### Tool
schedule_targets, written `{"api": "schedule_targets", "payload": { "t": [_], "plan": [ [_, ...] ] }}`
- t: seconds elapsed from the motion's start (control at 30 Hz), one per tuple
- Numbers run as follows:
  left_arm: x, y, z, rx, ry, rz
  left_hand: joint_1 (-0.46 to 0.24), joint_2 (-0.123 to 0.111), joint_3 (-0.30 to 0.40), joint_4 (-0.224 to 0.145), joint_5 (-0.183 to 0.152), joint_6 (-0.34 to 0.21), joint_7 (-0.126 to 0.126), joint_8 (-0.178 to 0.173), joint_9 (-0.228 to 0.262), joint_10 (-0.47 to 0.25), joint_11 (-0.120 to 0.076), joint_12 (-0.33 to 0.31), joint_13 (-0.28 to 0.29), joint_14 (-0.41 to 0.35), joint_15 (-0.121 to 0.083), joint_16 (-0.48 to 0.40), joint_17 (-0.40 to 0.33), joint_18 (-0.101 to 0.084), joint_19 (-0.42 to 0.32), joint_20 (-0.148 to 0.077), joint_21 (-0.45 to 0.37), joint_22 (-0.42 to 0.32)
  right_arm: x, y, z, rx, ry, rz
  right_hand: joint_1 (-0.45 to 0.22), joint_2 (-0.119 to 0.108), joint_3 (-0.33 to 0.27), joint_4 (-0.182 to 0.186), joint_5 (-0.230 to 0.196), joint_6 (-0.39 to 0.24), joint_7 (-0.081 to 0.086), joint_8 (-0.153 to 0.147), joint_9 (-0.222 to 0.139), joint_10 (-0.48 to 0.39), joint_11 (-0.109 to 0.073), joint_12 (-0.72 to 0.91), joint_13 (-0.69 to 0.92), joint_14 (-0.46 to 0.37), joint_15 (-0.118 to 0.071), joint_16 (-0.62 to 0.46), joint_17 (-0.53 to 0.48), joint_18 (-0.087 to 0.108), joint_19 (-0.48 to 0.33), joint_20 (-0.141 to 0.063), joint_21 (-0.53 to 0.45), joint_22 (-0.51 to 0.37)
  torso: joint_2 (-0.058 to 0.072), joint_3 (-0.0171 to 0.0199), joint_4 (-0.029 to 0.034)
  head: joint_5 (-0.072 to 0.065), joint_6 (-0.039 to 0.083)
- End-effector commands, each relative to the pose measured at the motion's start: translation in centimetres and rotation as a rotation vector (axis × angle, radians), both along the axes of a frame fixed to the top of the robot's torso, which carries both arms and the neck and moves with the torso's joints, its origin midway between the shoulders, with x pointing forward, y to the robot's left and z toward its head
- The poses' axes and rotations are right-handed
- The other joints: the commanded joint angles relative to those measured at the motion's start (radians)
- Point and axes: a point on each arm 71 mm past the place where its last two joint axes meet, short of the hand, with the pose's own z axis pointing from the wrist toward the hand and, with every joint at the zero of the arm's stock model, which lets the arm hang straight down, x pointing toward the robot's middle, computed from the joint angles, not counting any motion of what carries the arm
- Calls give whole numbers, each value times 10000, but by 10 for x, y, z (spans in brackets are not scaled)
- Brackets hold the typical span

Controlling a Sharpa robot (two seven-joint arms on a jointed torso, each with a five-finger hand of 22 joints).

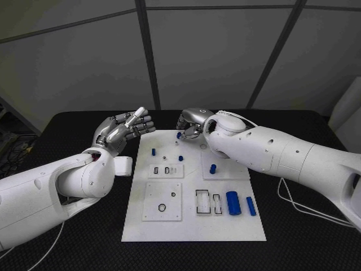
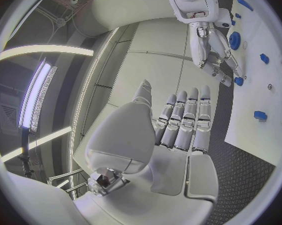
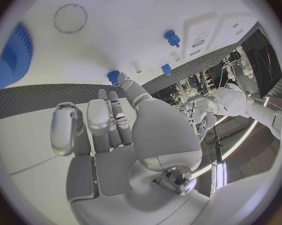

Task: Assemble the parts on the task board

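reaching over the board's [image 1: 193, 226] far edge, the right hand [image 1: 192, 123] opens beside a blue part [image 3: 113, 76] while the left hand [image 1: 125, 129] hovers open, holding nothing.

No text, label, brand, number or sign can be read anywhere. The task board [image 1: 193, 223] carries only outlined recesses and ring shapes, no lettering. The arms and both hands bear no readable markings. In the left wrist view a pale panel at the circle's rim may hold faint print, but it is too small and blurred to make out.
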Motion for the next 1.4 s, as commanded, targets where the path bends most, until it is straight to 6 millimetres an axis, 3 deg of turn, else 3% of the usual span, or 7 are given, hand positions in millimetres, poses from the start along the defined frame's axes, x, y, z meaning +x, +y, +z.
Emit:
{"api": "schedule_targets", "payload": {
  "t": [0.03,0.3,0.43,0.63,0.77,1.07,1.4],
  "plan": [
    [0,0,2,17,-123,-114,41,69,15,-50,-42,80,194,-39,11,78,15,-58,-14,53,10,-65,-17,-129,55,-18,32,-9,-1,-1,3,105,-186,111,92,-67,-120,10,-67,-122,12,-15,-2,-238,27,-53,-4,-22,91,-58,-96,136,-121,6,-67,-115,-1,10,-19,13,12],
    [-1,3,2,34,-120,-91,34,67,-1,-66,-61,78,197,-52,10,76,19,-73,-14,40,16,-86,-20,-132,53,-16,28,-16,-16,-38,16,1157,-766,-233,138,-21,-335,83,108,234,-14,93,60,568,-80,205,127,-132,30,-337,-540,213,-329,-26,-265,-478,-20,16,-49,-3,62],
    [-1,6,2,57,-119,-44,32,66,-7,-73,-71,78,198,-57,10,75,20,-80,-14,37,17,-93,-20,-133,52,-16,27,-19,-25,-68,20,1821,-428,-761,-70,20,-466,242,113,424,-159,92,68,1459,-270,418,251,4,-115,-65,-182,109,-1,-145,-38,23,-41,52,-161,19,109],
    [-1,8,2,65,-112,-28,31,66,-10,-77,-77,79,196,-59,10,77,20,-82,-14,37,18,-97,-20,-133,52,-16,27,-20,-36,-107,17,2171,734,-1676,-809,-392,-1023,938,13,447,-666,41,85,4159,-988,1651,1156,311,-717,789,947,-229,1016,-717,754,1679,-66,123,-293,5,167],
    [0,8,2,61,-107,-37,31,66,-10,-77,-77,79,196,-59,10,77,20,-82,-14,37,18,-97,-20,-133,52,-16,27,-20,-36,-121,12,1969,1380,-2265,-634,-850,-1198,1746,77,301,-904,55,142,4669,-1198,3831,3440,477,-864,1471,1859,-361,1376,-1017,1041,2295,-74,130,-291,-39,173],
    [1,8,1,52,-95,-58,32,70,-14,-86,-87,85,194,-61,12,86,18,-83,-12,35,18,-104,-20,-135,52,-15,26,-23,-29,-129,4,1400,2033,-2886,237,-1515,-1178,3800,2,-8,-704,76,281,4334,-1050,10346,10523,605,-758,2428,3292,-539,1854,-853,1386,3110,-45,107,-267,-75,170],
    [1,7,1,42,-89,-82,32,70,-14,-86,-87,85,194,-61,12,86,18,-83,-12,35,18,-104,-20,-135,52,-15,26,-23,-23,-122,0,1030,2120,-3141,638,-1560,-1157,4361,14,-201,-645,24,311,4497,-988,11283,11559,653,-741,2657,3679,-541,1861,-784,1392,3122,-44,98,-257,-79,140]
  ]
}}
